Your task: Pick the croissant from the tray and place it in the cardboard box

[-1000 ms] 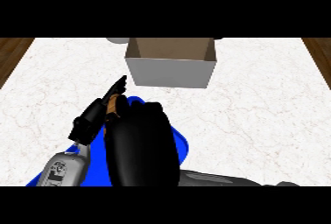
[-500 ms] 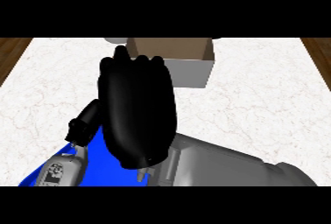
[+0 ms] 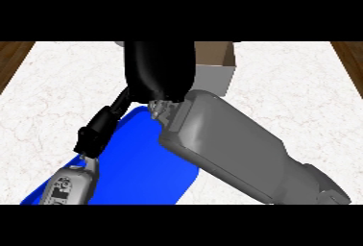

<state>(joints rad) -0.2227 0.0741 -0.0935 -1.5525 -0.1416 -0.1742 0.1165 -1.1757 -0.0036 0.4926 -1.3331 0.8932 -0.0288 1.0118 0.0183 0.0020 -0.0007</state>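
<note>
My right hand [image 3: 159,67] hangs over the left part of the cardboard box [image 3: 216,72] at the far middle of the counter, its back toward me and its fingers curled downward. The croissant does not show; the hand hides whatever it holds. The grey right forearm [image 3: 234,149] runs in from the lower right, above the blue tray [image 3: 142,163]. What shows of the tray is bare. My left hand [image 3: 99,129] rests open at the tray's left edge, fingers pointing up toward the right hand.
The white marble counter [image 3: 56,86] spreads to both sides, with wooden floor [image 3: 14,48] beyond its left and right edges. The box stands just behind the tray's far end.
The right hand rose from the tray and travelled away from me to the box, taking the croissant seen in it one second ago. The left hand stayed in place.
</note>
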